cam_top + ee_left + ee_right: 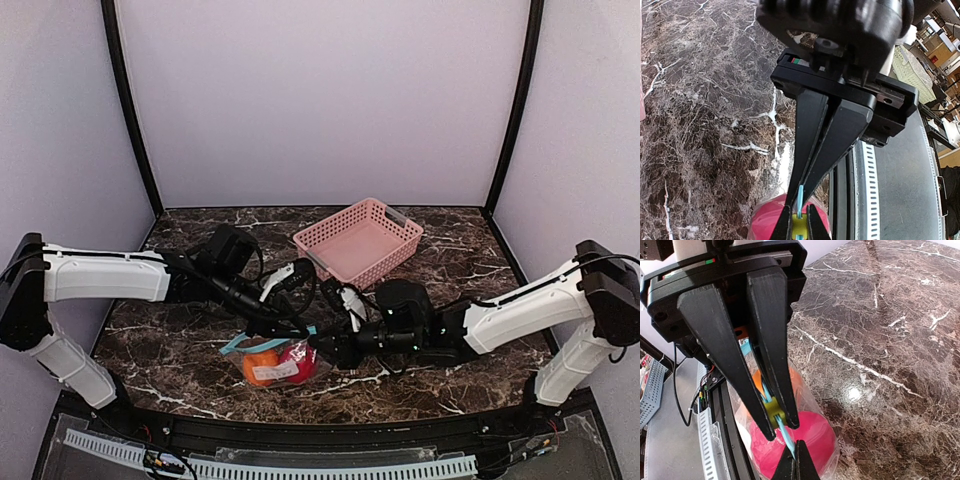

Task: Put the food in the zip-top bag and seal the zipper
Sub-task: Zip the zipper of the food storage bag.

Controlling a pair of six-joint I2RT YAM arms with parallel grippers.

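Pale lilac walls [320,90] (dark marble tabletop [465,255])

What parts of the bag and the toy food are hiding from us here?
- Top view: whether the zipper is sealed all along is too small to tell.
- Left wrist view: the red food is cut off by the bottom edge, and the left pincer covers most of the zipper.
- Right wrist view: the orange food sits mostly behind the right pincer.
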